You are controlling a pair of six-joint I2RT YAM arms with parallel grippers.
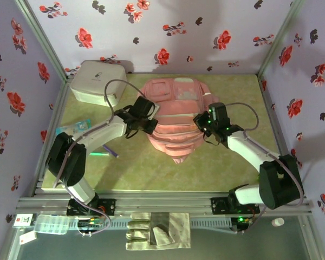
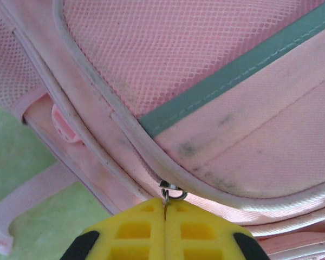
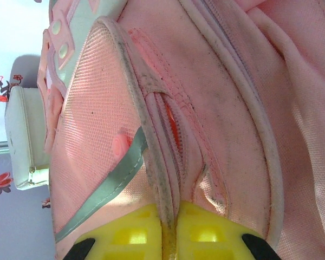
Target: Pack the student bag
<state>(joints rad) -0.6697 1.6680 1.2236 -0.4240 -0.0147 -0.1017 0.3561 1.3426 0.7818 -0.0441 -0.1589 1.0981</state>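
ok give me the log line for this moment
left gripper: shut on zip pull | right gripper: shut on student bag piping | white case: outside bag

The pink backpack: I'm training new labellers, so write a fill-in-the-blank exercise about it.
The soft pink fabric backpack lies on a ____ table.
The left claw pinches its small metal ____ pull.
The right claw, with ____ fingers, grips its pale piped seam.
Missing: green; zip; yellow.

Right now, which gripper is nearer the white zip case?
Left. The left gripper is at the student bag's left edge, the side toward the white zip case; the right gripper is at the opposite edge, across the bag.
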